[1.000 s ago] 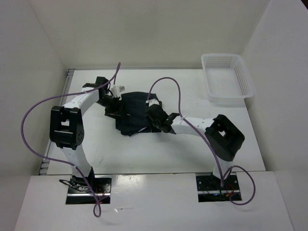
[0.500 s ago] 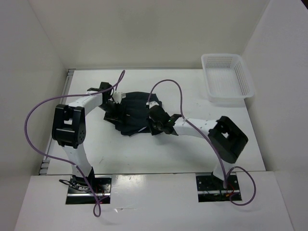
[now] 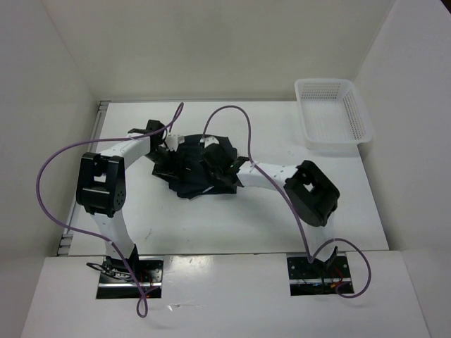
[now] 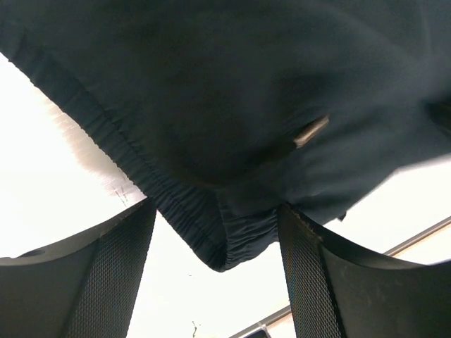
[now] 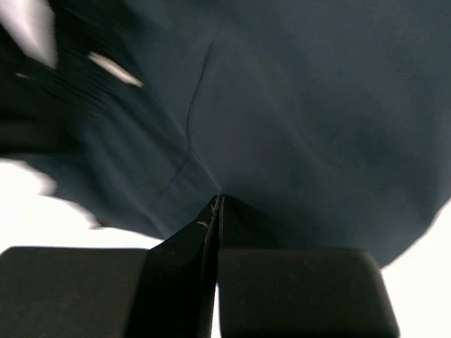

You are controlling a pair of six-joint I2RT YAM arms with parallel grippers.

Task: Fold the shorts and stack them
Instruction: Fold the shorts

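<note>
The dark navy shorts [image 3: 192,172] lie bunched in the middle of the table. My left gripper [image 3: 168,149] is at their left edge. In the left wrist view it [image 4: 215,211] is open, its fingers [image 4: 106,274] wide apart, with the elastic waistband corner [image 4: 225,239] hanging between them and a small pale tag [image 4: 310,132] above. My right gripper [image 3: 215,160] is over the middle of the shorts. In the right wrist view it [image 5: 218,201] is shut, pinching a fold of the shorts' fabric [image 5: 296,105].
A white mesh basket [image 3: 332,146] stands at the back right of the table. White walls close in the table on the left, back and right. Purple cables loop above both arms.
My right arm has swung left and away from me, carrying its pinched fold over the shorts toward the left gripper. The left gripper shifted slightly right early on, then held still.
</note>
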